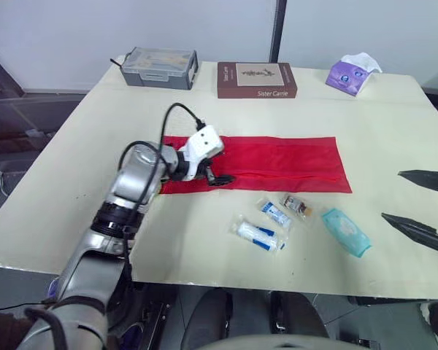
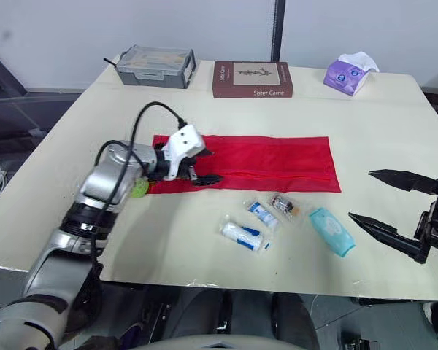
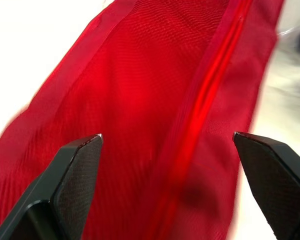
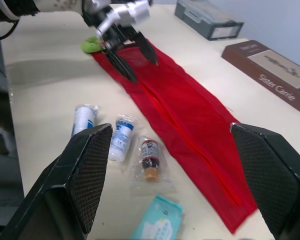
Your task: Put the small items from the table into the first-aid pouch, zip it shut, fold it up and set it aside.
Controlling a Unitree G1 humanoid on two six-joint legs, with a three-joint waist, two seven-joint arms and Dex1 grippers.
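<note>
Overall: early stage, nothing packed yet.
Pouch (image 1: 277,164): red, flat, unfolded, mid-frame on bench (image 1: 204,102).
Items: two tubes (image 1: 257,235) (image 1: 276,214), vial (image 1: 297,205), teal pack (image 1: 345,231), loose just below pouch.
Left gripper (image 2: 209,167): jaws spread over pouch's left end, astride zip (image 3: 200,100).
Right gripper (image 2: 362,195): jaws spread, empty, right edge of frame.
Remaining: pack, zip, fold, set aside.

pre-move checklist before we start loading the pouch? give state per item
1. Left tool open, over the red pouch: ok.
2. Right tool open, nothing in it: ok.
3. Pouch laid out flat, unfolded: ok.
4. Zip open for loading: cannot tell.
5. Items lying apart, free to pick: tube packet, second tube packet, vial, wipes pack: ok.
6. Items in the pouch: not ok, all four lie on the table.
</note>
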